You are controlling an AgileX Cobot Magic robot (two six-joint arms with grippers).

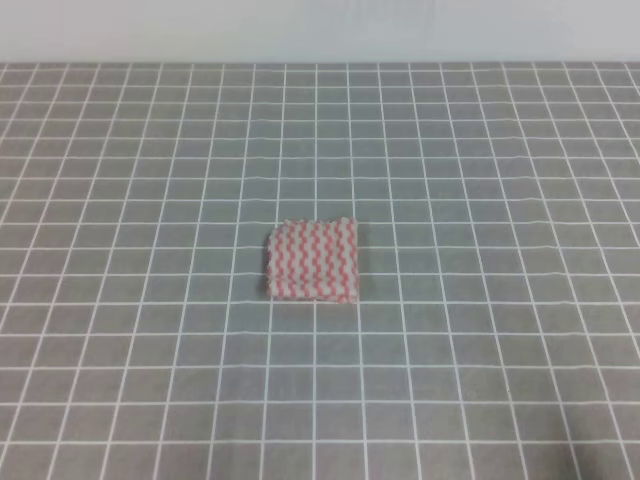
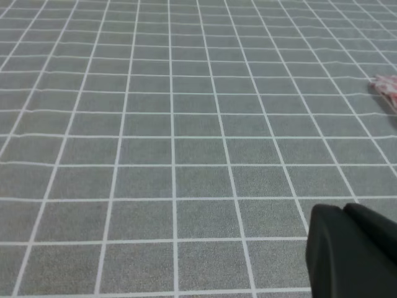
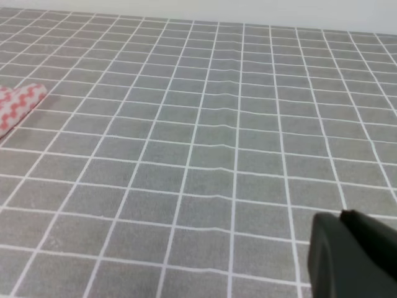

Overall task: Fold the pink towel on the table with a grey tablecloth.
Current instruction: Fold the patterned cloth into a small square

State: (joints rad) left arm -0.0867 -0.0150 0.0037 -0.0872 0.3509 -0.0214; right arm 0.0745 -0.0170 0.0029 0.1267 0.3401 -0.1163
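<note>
Where the exterior high view looks down on the desk with a grey tablecloth (image 1: 480, 200), the pink towel (image 1: 313, 260) lies near the middle of the frame, a little left of centre. It shows as a compact, roughly rectangular packet about two grid squares across, flat on the cloth, its wavy pink-red and white stripes running up and down the frame. Its left edge looks rounded and slightly thicker; its lower edge is a touch uneven. Neither arm appears in this view.

Left wrist view: grid cloth fills the frame. A corner of the pink towel (image 2: 387, 89) shows at the right edge, upper part of the frame. A dark, blurred piece of the left gripper (image 2: 352, 253) sits in the lower right corner, well apart from the towel. Only one dark mass is visible, so how far the fingers stand apart cannot be told; nothing is seen held.

Right wrist view: the towel (image 3: 18, 105) lies at the left edge, upper part of the frame. The right gripper (image 3: 353, 256) is a dark blur at lower right, well apart from the towel; finger opening cannot be told, nothing seen held.
</note>
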